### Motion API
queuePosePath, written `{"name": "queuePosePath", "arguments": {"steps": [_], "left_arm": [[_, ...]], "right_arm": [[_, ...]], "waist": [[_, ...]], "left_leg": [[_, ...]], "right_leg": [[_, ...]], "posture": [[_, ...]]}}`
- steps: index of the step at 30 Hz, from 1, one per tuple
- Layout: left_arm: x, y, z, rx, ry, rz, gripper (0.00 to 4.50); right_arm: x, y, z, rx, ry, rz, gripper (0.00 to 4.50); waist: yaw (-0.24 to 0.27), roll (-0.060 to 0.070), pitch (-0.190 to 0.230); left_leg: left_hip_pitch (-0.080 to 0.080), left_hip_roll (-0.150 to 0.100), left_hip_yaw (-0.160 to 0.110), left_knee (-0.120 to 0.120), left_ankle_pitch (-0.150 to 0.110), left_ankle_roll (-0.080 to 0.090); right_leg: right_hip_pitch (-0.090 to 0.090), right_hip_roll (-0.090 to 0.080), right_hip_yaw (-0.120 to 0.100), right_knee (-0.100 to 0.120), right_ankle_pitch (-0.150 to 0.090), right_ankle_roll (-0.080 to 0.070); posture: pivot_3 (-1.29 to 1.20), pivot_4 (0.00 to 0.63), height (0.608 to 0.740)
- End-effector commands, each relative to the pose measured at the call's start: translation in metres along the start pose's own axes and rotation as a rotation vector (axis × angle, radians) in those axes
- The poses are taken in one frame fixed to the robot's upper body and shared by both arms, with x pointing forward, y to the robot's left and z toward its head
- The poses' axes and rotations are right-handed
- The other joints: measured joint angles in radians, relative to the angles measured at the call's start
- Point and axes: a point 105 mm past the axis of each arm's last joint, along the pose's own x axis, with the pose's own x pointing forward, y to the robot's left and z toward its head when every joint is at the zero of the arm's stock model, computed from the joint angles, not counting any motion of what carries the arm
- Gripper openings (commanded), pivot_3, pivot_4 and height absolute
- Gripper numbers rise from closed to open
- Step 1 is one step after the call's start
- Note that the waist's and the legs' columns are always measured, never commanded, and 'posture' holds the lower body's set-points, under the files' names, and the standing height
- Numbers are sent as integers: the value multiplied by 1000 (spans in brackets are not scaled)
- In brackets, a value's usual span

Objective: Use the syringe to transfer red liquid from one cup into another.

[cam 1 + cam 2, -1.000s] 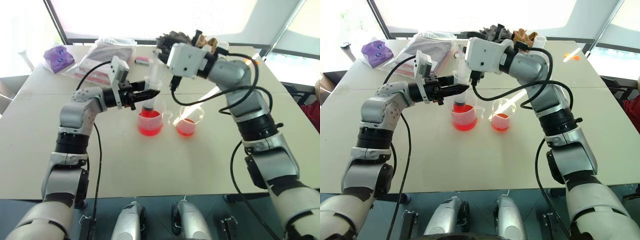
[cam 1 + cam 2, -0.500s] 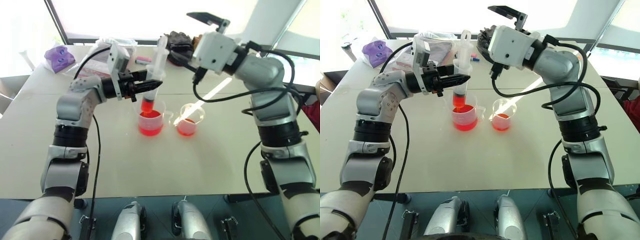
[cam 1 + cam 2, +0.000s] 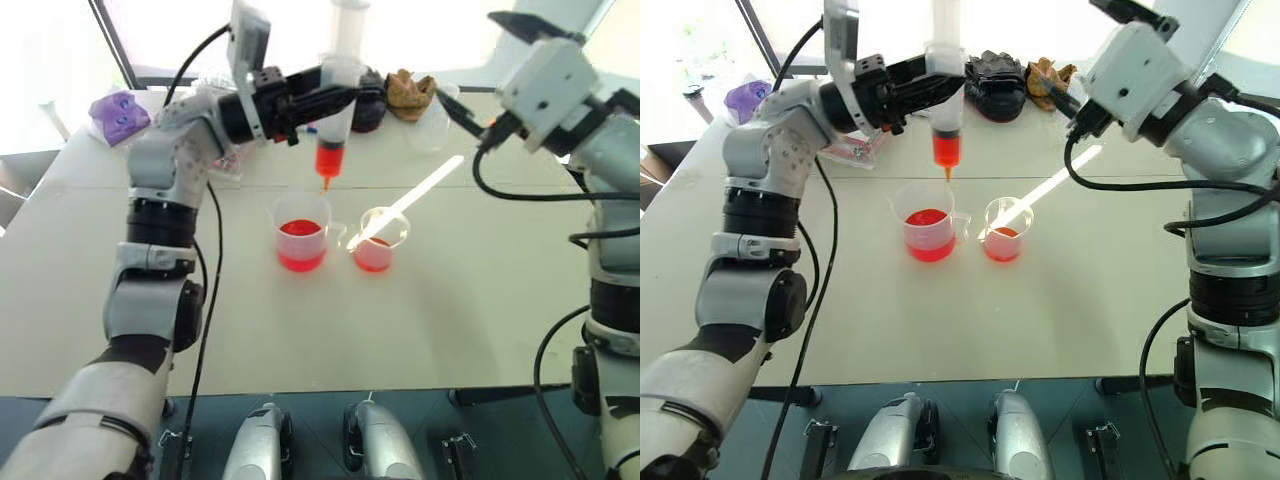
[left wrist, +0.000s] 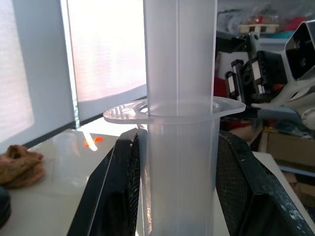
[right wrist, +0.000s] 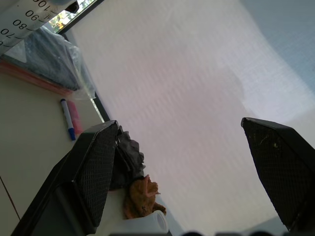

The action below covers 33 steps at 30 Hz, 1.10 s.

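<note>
Holding red liquid (image 3: 329, 160), the syringe (image 3: 336, 105) hangs upright.

Harsh window backlight, blown-out glare

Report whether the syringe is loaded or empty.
Loaded: red liquid fills the lower barrel of the syringe, held upright by the left gripper above the beaker.

Not much to read here. The one legible marking is the printed scale on the syringe (image 5: 22, 19), seen up close from the right wrist: the numbers 100, 90, 80 and 70 run along its clear barrel beside small tick marks. The packets at the far side of the table (image 3: 450, 330) carry print too small to make out. Nothing else bears a label, brand or sign.
</note>
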Motion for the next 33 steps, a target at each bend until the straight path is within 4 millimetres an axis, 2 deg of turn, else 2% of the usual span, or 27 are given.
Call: {"name": "queuePosePath", "arguments": {"steps": [1,4,9,13,15,19,33], "left_arm": [[24,-16,14,17,-82,-98,1600],[37,-23,-9,-9,-56,-137,1600],[47,-30,-50,-22,14,-145,1600],[47,-34,-69,-18,49,-160,1600],[46,-34,-74,-17,59,-156,1600],[45,-29,-83,-5,74,-127,1600],[47,-25,-91,-14,88,-108,1600]], "right_arm": [[-13,-24,-3,-61,42,-94,4160],[-19,-30,-7,-89,78,-119,4160],[-24,-35,-4,-123,91,-131,4160],[-25,-39,2,-142,77,-131,4160],[-25,-39,7,-139,64,-114,4160],[-23,-25,18,-99,23,-30,4160],[-17,-2,28,-53,-26,67,4160]], "waist": [[1,0,0],[0,0,0],[-4,0,0],[-2,0,0],[-1,0,0],[1,0,0],[1,0,0]], "left_leg": [[0,0,0,0,0,0],[0,0,0,0,0,0],[1,1,0,0,0,0],[1,1,0,0,0,0],[1,1,0,0,0,0],[1,1,0,0,-2,4],[0,0,-1,0,-4,7]], "right_leg": [[0,0,0,0,0,0],[0,0,0,-1,0,0],[0,1,0,0,0,0],[0,1,0,0,0,0],[0,1,0,-1,0,0],[0,1,0,-1,0,0],[0,1,0,-1,0,0]], "posture": [[0,150,740],[0,150,740],[0,150,740],[0,150,740],[0,150,740],[0,150,740],[0,150,740]]}}
